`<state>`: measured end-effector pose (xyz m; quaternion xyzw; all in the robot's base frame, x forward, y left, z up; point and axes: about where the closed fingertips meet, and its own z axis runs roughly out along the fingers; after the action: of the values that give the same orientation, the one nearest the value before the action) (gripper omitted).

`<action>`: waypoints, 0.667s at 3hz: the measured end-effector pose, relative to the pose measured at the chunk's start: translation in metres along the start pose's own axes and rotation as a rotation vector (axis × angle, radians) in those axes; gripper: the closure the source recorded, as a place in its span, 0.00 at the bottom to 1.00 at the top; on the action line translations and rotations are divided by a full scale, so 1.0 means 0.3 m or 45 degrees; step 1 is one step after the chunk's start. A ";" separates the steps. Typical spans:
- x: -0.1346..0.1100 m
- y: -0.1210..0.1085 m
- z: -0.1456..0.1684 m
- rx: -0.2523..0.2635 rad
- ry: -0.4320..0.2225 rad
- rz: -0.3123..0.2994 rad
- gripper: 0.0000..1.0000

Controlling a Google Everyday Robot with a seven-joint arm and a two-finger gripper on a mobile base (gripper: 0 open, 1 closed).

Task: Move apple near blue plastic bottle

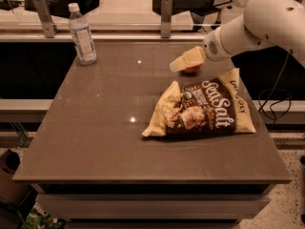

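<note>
The apple (pixel 192 70) is small and red-orange and sits on the brown table (pixel 105 128) at the back right, just behind the chip bag. Only its lower edge shows. My gripper (pixel 183 62), cream-coloured at the end of the white arm (pixel 257 23), comes in from the right and lies over and in front of the apple, covering most of it. The blue plastic bottle (pixel 82 34), clear with a white cap and a pale label, stands upright at the table's back left corner, far to the left of the apple and the gripper.
A large yellow and brown SeaSalt chip bag (pixel 202 109) lies flat on the right half of the table, just in front of the apple. Metal posts (pixel 166 15) and a rail run behind the table's back edge. A cable (pixel 274 104) hangs at the right.
</note>
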<state>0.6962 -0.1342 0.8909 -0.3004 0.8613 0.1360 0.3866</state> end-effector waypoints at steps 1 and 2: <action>-0.006 -0.011 0.084 -0.021 -0.030 -0.021 0.00; -0.004 -0.066 0.152 -0.017 -0.058 -0.039 0.00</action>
<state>0.7356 -0.1280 0.8615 -0.3129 0.8467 0.1428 0.4059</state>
